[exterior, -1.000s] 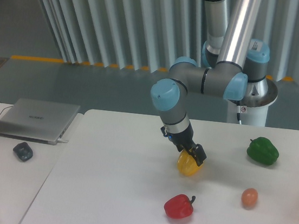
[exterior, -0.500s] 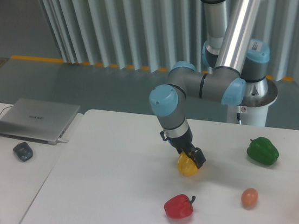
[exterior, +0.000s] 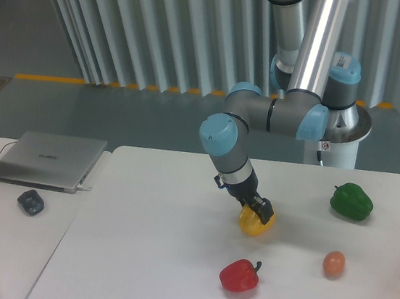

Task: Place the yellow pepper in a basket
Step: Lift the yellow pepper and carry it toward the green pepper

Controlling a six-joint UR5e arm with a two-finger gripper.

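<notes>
**Gripper down on the yellow pepper, basket out of sight**

White tabletop point(exterior: 144, 245) before a wall of pale corrugated panels, with a closed silver laptop point(exterior: 49, 160) far off to the gripper's left side of the view. Black two-finger gripper point(exterior: 259, 211) angled down and pressed onto the top of the glossy, lobed yellow bell pepper point(exterior: 255, 224), directly beneath the fingertips and resting on the table. Fingers too small and dark to read: clamped on the pepper or only touching it, cannot tell. No clear long axis on the rounded pepper. Red pepper with a dark stem point(exterior: 239, 275) below and nearer the camera; green pepper point(exterior: 351, 200) well apart to the side; small brownish egg-shaped item point(exterior: 333, 264) between those two. No basket identifiable; likely next a lift.
</notes>
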